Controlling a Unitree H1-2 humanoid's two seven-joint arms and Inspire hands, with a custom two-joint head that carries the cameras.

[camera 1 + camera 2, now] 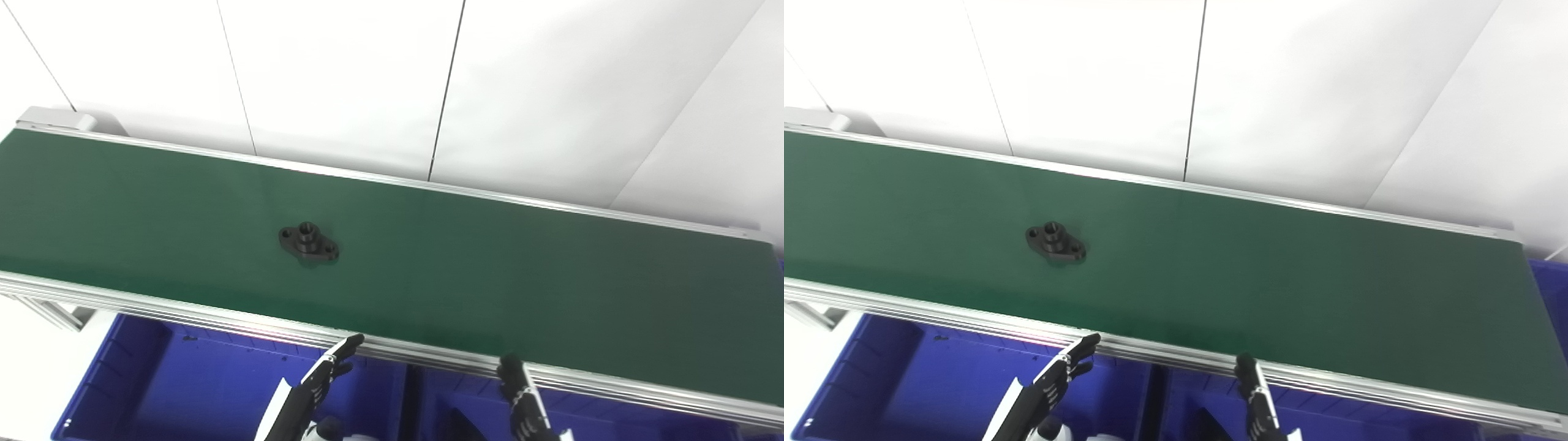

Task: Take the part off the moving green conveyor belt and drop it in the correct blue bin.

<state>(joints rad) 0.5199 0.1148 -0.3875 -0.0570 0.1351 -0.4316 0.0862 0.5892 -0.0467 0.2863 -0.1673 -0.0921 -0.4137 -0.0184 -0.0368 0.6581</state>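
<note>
A black flanged part [308, 242] with a raised hub and two bolt holes lies flat on the green conveyor belt [490, 269], left of the belt's middle; it also shows in the right eye view [1055, 243]. My left hand [324, 373] is below the belt's near rail, fingers stretched out and close together, holding nothing. My right hand [520, 398] is also below the near rail, fingers pointing up, holding nothing. Both hands are well short of the part. Their lower parts are cut off by the picture's bottom edge.
Two blue bins sit under the near rail: a left bin [184, 380] and a right bin [453, 404], split by a wall. A third blue bin edge [1549, 288] shows at the belt's right end. An aluminium rail [184, 309] runs along the belt's near side.
</note>
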